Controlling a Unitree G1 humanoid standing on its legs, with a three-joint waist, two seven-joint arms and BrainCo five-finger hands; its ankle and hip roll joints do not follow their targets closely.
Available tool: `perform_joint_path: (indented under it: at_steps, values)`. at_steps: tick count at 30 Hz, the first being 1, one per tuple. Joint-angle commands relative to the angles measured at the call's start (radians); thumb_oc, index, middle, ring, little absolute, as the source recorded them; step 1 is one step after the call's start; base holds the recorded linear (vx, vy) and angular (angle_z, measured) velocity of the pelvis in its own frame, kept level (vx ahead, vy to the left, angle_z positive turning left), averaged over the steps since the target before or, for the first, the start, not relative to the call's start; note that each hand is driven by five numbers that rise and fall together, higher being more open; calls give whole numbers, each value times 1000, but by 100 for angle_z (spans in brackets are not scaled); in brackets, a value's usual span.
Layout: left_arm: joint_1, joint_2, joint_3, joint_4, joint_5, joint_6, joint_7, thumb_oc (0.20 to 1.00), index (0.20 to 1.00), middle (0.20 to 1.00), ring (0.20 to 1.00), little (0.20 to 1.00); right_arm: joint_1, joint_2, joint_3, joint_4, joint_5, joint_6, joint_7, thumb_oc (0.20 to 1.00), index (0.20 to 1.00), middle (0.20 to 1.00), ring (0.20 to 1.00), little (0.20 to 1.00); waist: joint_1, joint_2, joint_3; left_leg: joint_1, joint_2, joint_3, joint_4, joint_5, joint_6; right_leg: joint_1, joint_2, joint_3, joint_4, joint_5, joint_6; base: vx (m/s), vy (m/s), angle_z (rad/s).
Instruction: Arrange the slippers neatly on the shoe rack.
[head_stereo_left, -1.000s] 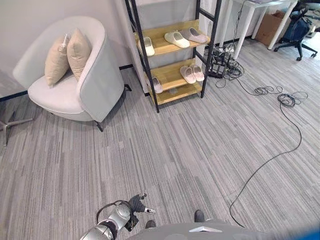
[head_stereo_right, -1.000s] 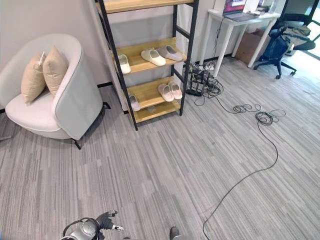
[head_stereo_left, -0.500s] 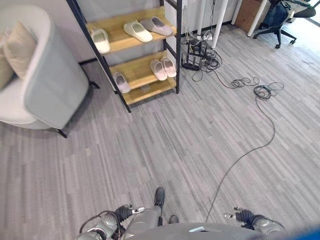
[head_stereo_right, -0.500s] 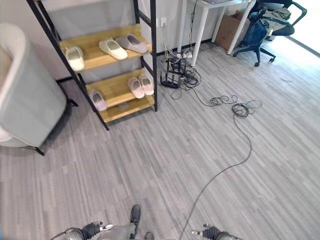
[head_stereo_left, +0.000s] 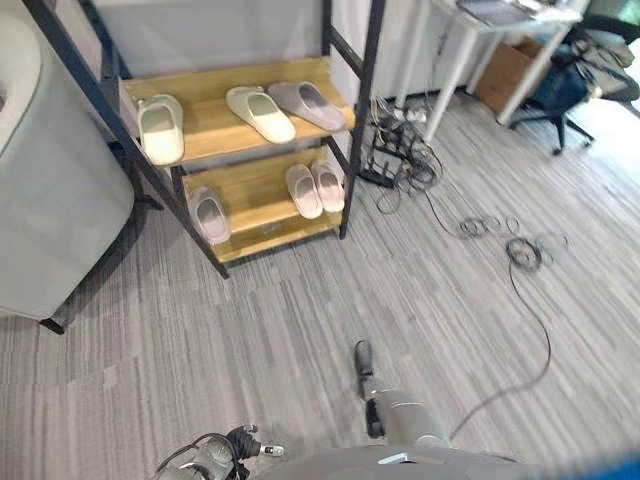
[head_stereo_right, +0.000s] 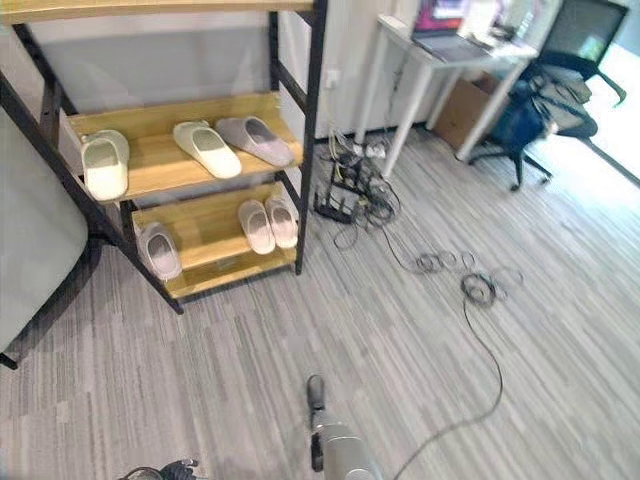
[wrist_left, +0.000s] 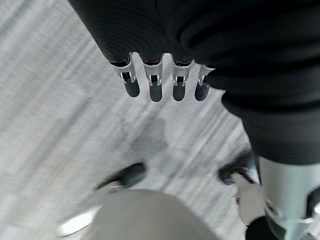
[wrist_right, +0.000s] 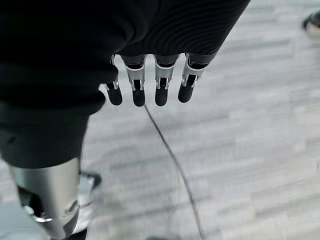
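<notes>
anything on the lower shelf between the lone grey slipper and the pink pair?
No. In the left eye view, bare wood of the shoe rack separates the grey slipper from the pink pair.

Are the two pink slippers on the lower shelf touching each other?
Touching. In the left eye view the two pink slippers lie side by side on the lower shelf of the shoe rack, their inner edges meeting with no wood visible between them along most of their length.

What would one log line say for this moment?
left hand: open, empty | right hand: open, empty | slippers: on shoe rack
</notes>
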Motion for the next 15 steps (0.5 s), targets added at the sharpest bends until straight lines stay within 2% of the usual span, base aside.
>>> perform_joint_path:
  at_steps: [1,2,3,4,6,7,8,9,10,11,13,14,15]
  values:
    - [-16,5,-2,-4,36,-10,1,1000,1000,1000,1000,1000,-67,-50,37,-43,-20,-18,-6,1000,1000,1000,1000,1000,4,18,-12,-171,-4,-37,-9,83,1,174,-67,38,-29,-78,115,305,-250,49]
    - [-16,4,-1,-9,35,-11,-1,1000,1000,1000,1000,1000,-71,-56,38,-51,-19,-20,-6,1000,1000,1000,1000,1000,6,20,-18,-181,1,-40,27,87,-13,186,-63,27,-25,-96,106,233,-220,27]
    - [-31,0,-12,-31,25,-13,1,1000,1000,1000,1000,1000,-96,-74,38,-67,-8,-24,-15,1000,1000,1000,1000,1000,14,13,-15,-240,3,-26,159,123,-48,216,-64,-1,-15,-128,86,175,-187,21]
    - [-45,-1,-21,-48,21,-13,7,1000,1000,1000,1000,1000,-111,-81,43,-77,-5,-26,-22,1000,1000,1000,1000,1000,16,8,-9,-285,2,-13,240,136,-60,227,-69,-19,-7,-144,78,118,-158,51]
    - [-73,-7,-40,-77,11,-17,28,1000,1000,1000,1000,1000,-142,-99,54,-108,-6,-38,-45,1000,1000,1000,1000,1000,21,0,9,-355,24,30,305,140,-56,245,-80,-43,9,-170,64,81,-44,80]
    - [-77,-20,-60,-86,27,-20,36,1000,1000,1000,1000,1000,-188,-117,78,-192,-23,-60,-75,1000,1000,1000,1000,1000,30,-6,7,-366,58,61,235,124,-48,264,-88,-54,11,-186,70,181,68,46]
    - [-73,-32,-73,-80,34,-20,40,1000,1000,1000,1000,1000,-225,-140,81,-242,-39,-72,-102,1000,1000,1000,1000,1000,35,-9,-1,-371,105,74,141,139,-56,280,-100,-55,8,-202,79,192,119,11]
    - [-79,-27,-81,-78,37,-21,45,1000,1000,1000,1000,1000,-241,-159,74,-262,-29,-78,-107,1000,1000,1000,1000,1000,38,-10,1,-391,139,87,100,186,-64,288,-108,-61,11,-209,80,162,194,-14]
    - [-87,-21,-88,-69,47,-19,49,1000,1000,1000,1000,1000,-252,-173,73,-289,-24,-82,-108,1000,1000,1000,1000,1000,47,-12,6,-408,202,129,11,279,-79,302,-110,-70,17,-222,80,157,275,-14]
    - [-82,-21,-88,-49,74,-14,44,1000,1000,1000,1000,1000,-253,-170,88,-286,-43,-80,-96,1000,1000,1000,1000,1000,46,1,-4,-371,235,173,-83,304,-96,319,-111,-84,15,-234,90,165,290,-15]
    - [-70,-25,-95,-30,112,-3,42,1000,1000,1000,1000,1000,-244,-149,109,-288,-88,-77,-96,1000,1000,1000,1000,1000,43,11,-22,-346,234,187,-106,307,-111,337,-122,-96,-1,-224,103,173,297,-11]
    - [-50,-25,-90,0,159,9,36,1000,1000,1000,1000,1000,-235,-128,119,-305,-108,-74,-90,1000,1000,1000,1000,1000,39,6,-45,-326,212,199,-106,282,-110,356,-146,-89,-27,-203,117,198,318,-9]
    - [-42,-10,-73,7,154,9,24,1000,1000,1000,1000,1000,-220,-174,92,-363,-104,-54,-59,1000,1000,1000,1000,1000,34,-5,-51,-313,203,210,-106,277,-109,364,-157,-80,-38,-191,126,200,395,-11]
